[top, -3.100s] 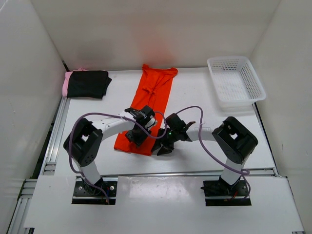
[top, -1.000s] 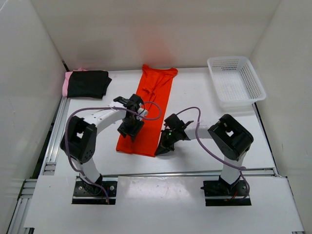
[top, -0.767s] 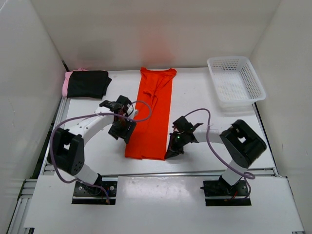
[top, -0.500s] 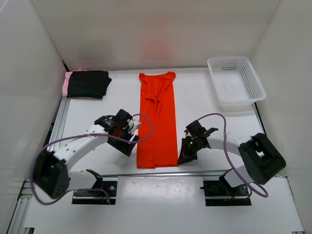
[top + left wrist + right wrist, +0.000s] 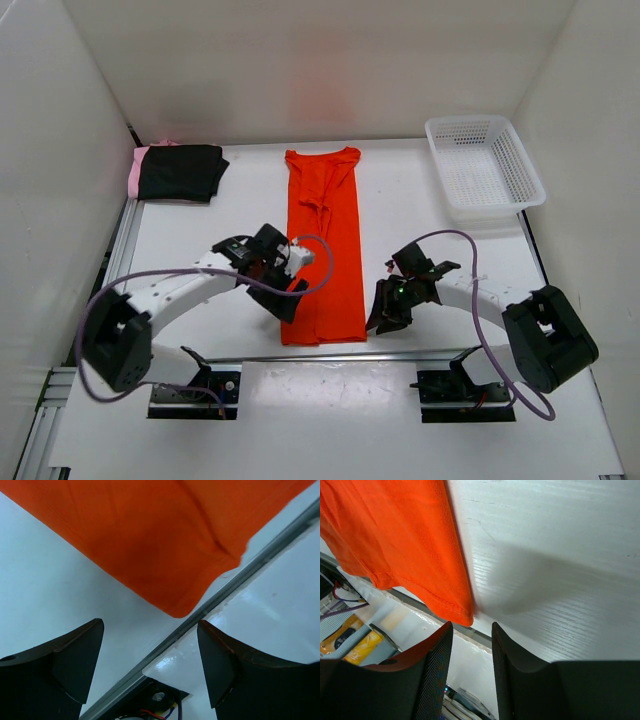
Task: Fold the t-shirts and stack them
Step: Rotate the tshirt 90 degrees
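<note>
Top external: white table, white walls.

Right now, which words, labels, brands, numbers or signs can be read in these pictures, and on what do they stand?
None can be read.
The orange shirt, the black shirt and the basket show no print.
A yellow part low in the right wrist view is too blurred to tell.

The white table carries an orange-red shirt folded into a narrow strip down its middle, near end at the front edge, a folded black shirt in the far left corner, seemingly atop a pink shirt, and a white mesh basket far right.
</note>
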